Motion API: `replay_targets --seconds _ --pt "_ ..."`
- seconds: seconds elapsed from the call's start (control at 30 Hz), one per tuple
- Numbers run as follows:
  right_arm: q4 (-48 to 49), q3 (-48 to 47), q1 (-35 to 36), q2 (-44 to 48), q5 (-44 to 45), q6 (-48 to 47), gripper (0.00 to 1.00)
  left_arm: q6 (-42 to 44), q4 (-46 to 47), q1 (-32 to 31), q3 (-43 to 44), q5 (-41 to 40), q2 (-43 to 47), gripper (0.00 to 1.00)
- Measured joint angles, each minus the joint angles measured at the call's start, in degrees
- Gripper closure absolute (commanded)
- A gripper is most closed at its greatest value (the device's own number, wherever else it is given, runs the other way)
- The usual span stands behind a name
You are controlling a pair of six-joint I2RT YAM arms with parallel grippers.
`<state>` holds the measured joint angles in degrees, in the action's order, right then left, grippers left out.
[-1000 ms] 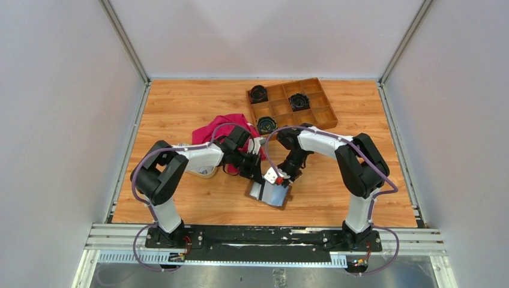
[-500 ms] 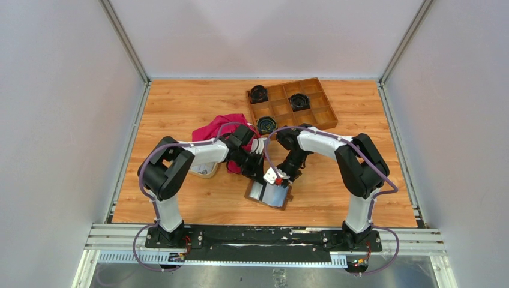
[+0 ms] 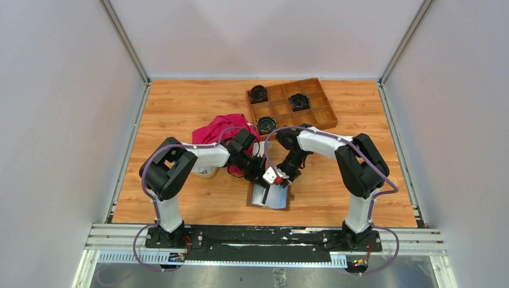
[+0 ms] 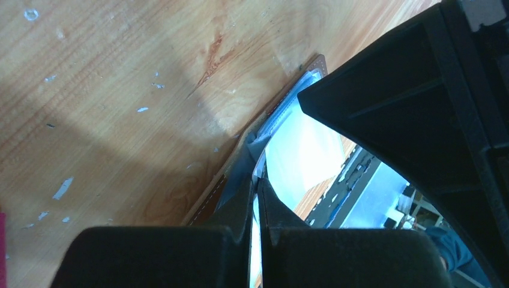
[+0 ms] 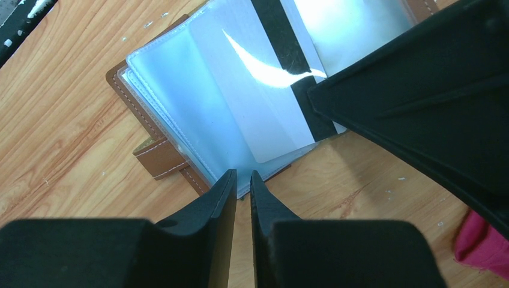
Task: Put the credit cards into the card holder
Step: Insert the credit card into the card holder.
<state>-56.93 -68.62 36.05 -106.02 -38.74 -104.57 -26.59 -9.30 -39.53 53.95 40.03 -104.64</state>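
Observation:
The brown leather card holder [image 3: 269, 197] lies open on the table near the front, its clear sleeves up. In the right wrist view its snap tab [image 5: 157, 157] points left, and a white credit card [image 5: 264, 102] with a black stripe lies partly inside a sleeve. My left gripper [image 3: 259, 171] is shut on that card's thin edge [image 4: 256, 252] at the holder's far side. My right gripper [image 3: 279, 182] is slightly open, with a narrow gap, and its tips [image 5: 242, 175] are at the sleeve's edge. The stack of cards is hidden.
A red cloth [image 3: 217, 128] lies behind the left arm. A cream dish [image 3: 204, 173] shows partly under that arm. A brown wooden compartment tray [image 3: 327, 114] with black round parts stands at the back right.
My left gripper has moved only a little with the card. The holder has turned slightly and lies squarer. The right arm has hardly moved.

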Motion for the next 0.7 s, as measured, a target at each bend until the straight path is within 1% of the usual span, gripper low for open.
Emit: replay_targets --seconds 0.17,0.37,0.7 --pt "0.46 0.0 0.0 1.2 -0.02 0.11 0.77 -2.45 3.28 0.0 -1.53 0.24 0.0 1.0" --pt "0.52 0.0 -0.09 4.74 -0.5 0.42 0.72 -3.91 5.18 0.0 -2.36 0.28 0.0 1.0" --pt "0.26 1.36 -0.15 11.43 -4.37 -0.74 0.6 -4.72 6.51 0.0 -2.95 0.26 0.0 1.0"
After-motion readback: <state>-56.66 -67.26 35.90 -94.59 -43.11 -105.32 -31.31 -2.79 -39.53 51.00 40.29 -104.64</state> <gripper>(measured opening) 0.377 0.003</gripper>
